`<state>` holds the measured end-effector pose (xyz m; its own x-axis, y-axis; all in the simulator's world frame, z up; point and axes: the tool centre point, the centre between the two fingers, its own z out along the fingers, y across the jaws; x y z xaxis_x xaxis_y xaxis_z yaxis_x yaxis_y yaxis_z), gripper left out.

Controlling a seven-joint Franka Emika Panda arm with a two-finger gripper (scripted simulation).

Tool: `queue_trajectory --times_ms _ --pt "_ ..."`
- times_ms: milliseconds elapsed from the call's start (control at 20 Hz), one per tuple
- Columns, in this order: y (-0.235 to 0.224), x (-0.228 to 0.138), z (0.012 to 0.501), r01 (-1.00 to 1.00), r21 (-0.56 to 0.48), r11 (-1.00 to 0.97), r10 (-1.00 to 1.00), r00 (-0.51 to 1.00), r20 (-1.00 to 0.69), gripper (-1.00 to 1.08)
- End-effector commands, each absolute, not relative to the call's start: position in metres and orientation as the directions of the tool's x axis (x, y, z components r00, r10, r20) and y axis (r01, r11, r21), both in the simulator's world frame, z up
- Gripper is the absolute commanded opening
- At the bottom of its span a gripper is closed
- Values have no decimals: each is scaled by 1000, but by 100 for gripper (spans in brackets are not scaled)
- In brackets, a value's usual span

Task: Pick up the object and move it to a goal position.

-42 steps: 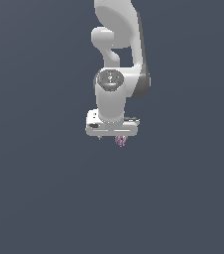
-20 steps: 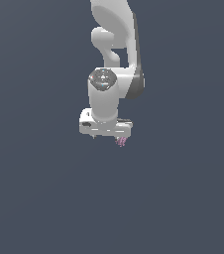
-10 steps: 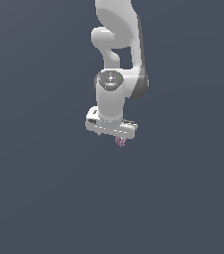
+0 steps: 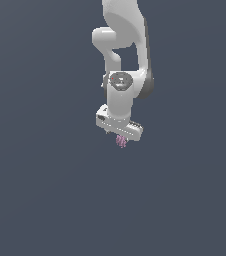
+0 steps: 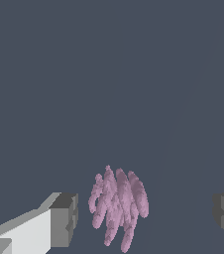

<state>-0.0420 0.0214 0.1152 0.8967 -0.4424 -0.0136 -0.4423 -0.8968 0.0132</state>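
The object [image 4: 121, 142] is a tiny pink-purple ridged lump directly under the white gripper [image 4: 120, 138] in the exterior view. In the wrist view the object [image 5: 119, 206] lies between the two dark finger pads [image 5: 65, 218], with a narrow gap to one pad and a wide gap to the other. The gripper [image 5: 146, 218] is open around the object, and neither pad touches it. The white arm [image 4: 125, 45] comes down from the top of the exterior view.
A plain dark grey-blue surface [image 4: 45, 190] fills both views. No other objects, edges or goal marker show.
The gripper hand has shifted slightly towards the exterior view's right and turned a little. The pink-purple object stays in the same spot beneath it.
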Motion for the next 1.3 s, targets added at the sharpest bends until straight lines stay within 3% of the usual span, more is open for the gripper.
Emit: queue_trajectory --times_ms 0,600,1250 --pt "28 -48 111 -495 11 -869 -495 869 -10 100" --pt "50 -70 98 -666 2 -746 -666 746 -2 100" --pt "55 -75 93 -698 0 -716 -698 716 0 100"
